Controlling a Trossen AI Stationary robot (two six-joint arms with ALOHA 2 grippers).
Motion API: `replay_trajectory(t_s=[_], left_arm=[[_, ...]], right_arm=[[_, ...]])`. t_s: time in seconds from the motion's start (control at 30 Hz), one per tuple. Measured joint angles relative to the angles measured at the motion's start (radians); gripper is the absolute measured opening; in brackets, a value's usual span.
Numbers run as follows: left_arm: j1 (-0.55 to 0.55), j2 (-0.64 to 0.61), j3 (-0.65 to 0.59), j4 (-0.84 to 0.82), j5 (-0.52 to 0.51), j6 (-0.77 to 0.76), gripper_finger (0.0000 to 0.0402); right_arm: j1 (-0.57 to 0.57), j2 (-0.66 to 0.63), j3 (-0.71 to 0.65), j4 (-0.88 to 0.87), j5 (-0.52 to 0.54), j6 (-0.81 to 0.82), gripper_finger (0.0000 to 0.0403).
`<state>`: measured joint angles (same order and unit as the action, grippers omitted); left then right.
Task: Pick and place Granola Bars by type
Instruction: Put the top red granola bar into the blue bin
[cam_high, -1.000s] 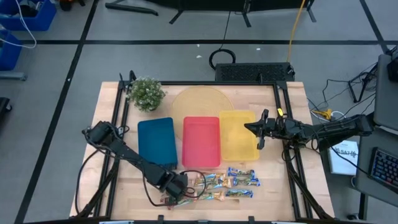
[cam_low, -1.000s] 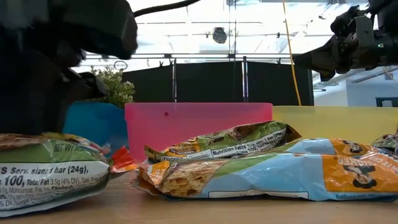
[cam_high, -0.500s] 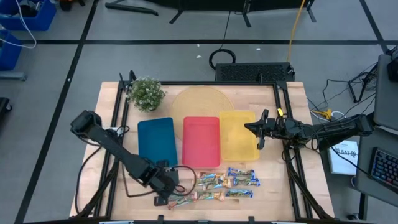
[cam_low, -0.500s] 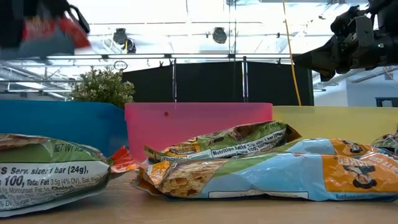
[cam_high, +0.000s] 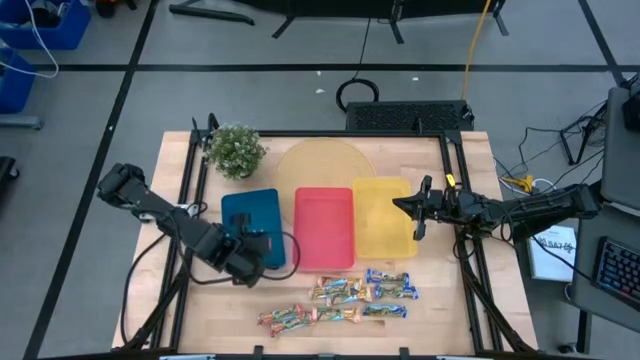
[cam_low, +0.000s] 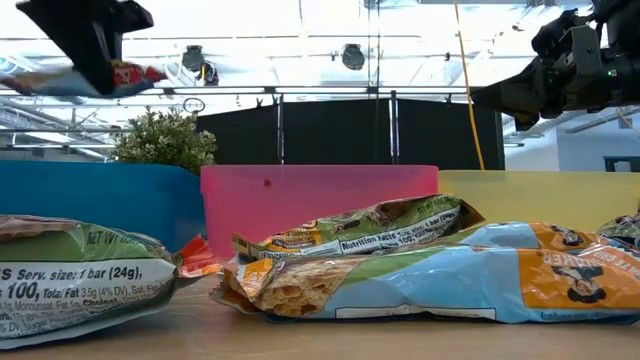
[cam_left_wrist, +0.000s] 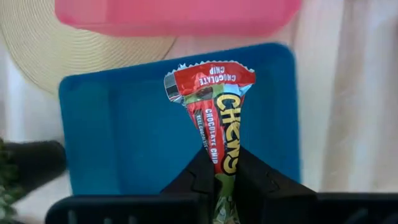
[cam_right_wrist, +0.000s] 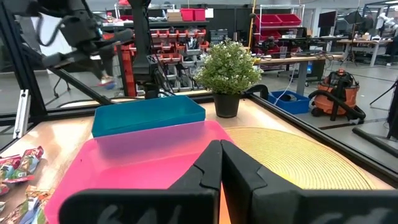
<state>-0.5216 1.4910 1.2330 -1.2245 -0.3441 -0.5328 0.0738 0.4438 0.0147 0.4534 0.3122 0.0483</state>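
Note:
My left gripper (cam_high: 250, 246) hangs above the near part of the blue tray (cam_high: 252, 212), shut on a red-and-green granola bar (cam_left_wrist: 211, 93) marked "chocolate chip". Several other granola bars (cam_high: 352, 291) in mixed wrappers lie on the wood near the table's front edge, and they fill the foreground of the low view (cam_low: 400, 270). A pink tray (cam_high: 324, 228) and a yellow tray (cam_high: 382, 216) stand beside the blue one. My right gripper (cam_right_wrist: 219, 163) waits shut and level above the table's right side, by the yellow tray. My left gripper pinches the bar's wrapper (cam_left_wrist: 222, 155) between its two fingers, partway along its length. The fingers come from above, slanting steeply down, and the bar lies about level across them. Its red crimped end (cam_left_wrist: 209, 78) sticks out beside the fingertips. The bar hangs clear above the blue tray.
A small potted plant (cam_high: 236, 150) stands at the far left, and a round woven mat (cam_high: 322, 165) lies behind the trays. Black frame rails (cam_high: 190, 210) run along both table sides. Bare wood shows left of the bars on the table.
My left gripper has risen from the bars at the table's front edge, carrying the red-and-green bar. It has moved toward the far edge and a little left, over the blue tray's near part, and has tipped to point less steeply down. The bar is now lifted clear.

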Motion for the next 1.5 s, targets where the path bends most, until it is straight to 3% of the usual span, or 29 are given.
replay_trajectory(t_s=[0.17,0.37,0.73,0.93,1.17,1.27,1.5], left_arm=[[0.095,0.000,-0.085,0.059,0.079,0.192,0.0034],[0.189,-0.011,-0.224,0.248,0.192,0.278,0.0033],[0.270,-0.011,-0.441,0.498,0.258,0.273,0.0026],[0.271,-0.011,-0.478,0.551,0.285,0.268,0.0049],[0.271,-0.011,-0.492,0.586,0.291,0.227,0.0026],[0.272,-0.011,-0.492,0.590,0.298,0.199,0.0053],[0.272,-0.011,-0.490,0.534,0.311,0.159,0.0184]], right_arm=[[0.000,0.000,0.000,0.000,0.000,0.000,0.0000],[0.000,0.001,0.000,0.000,0.000,0.000,0.0000],[0.000,0.003,0.000,-0.001,0.000,0.000,0.0000],[0.000,0.004,0.000,-0.001,0.000,0.015,0.0000],[0.000,0.005,0.000,-0.001,0.000,0.015,0.0000],[0.000,0.005,0.000,-0.001,0.000,0.015,0.0000],[0.000,0.005,0.000,-0.002,0.000,0.015,0.0000]])
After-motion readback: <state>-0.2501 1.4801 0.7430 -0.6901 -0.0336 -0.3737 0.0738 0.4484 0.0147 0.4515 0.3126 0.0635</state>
